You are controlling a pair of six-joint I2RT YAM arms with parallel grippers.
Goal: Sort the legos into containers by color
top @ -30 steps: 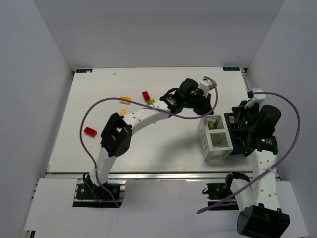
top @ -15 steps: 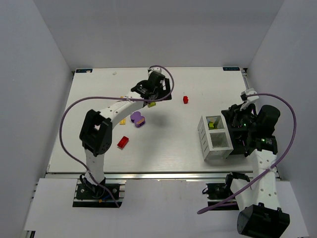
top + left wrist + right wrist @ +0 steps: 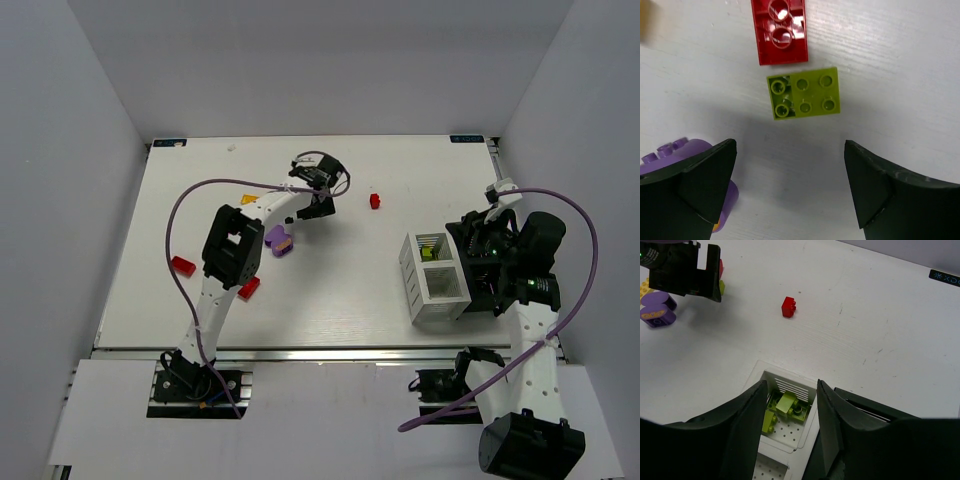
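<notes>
My left gripper (image 3: 790, 185) hangs open over the table. A lime green lego (image 3: 802, 92) lies just ahead of the fingertips, with a red lego (image 3: 780, 30) beyond it. The purple piece (image 3: 670, 155) lies partly hidden behind the left finger. From above, the left gripper (image 3: 315, 197) is at the far middle and the purple piece (image 3: 278, 240) is close by. My right gripper (image 3: 790, 425) is open over the containers (image 3: 412, 278), above a white compartment (image 3: 790, 385) holding lime legos (image 3: 787, 407). Nothing is between its fingers.
Loose red legos lie at the left (image 3: 182, 265), nearer the front (image 3: 249, 288) and at the far middle (image 3: 375, 200), the last also in the right wrist view (image 3: 788, 306). A yellow lego (image 3: 250, 200) lies left of the left gripper. White walls enclose the table.
The left arm swung left, away from the containers, to the far middle, and its jaws opened. The right jaws also opened above the containers. The purple piece and more red legos now show.
</notes>
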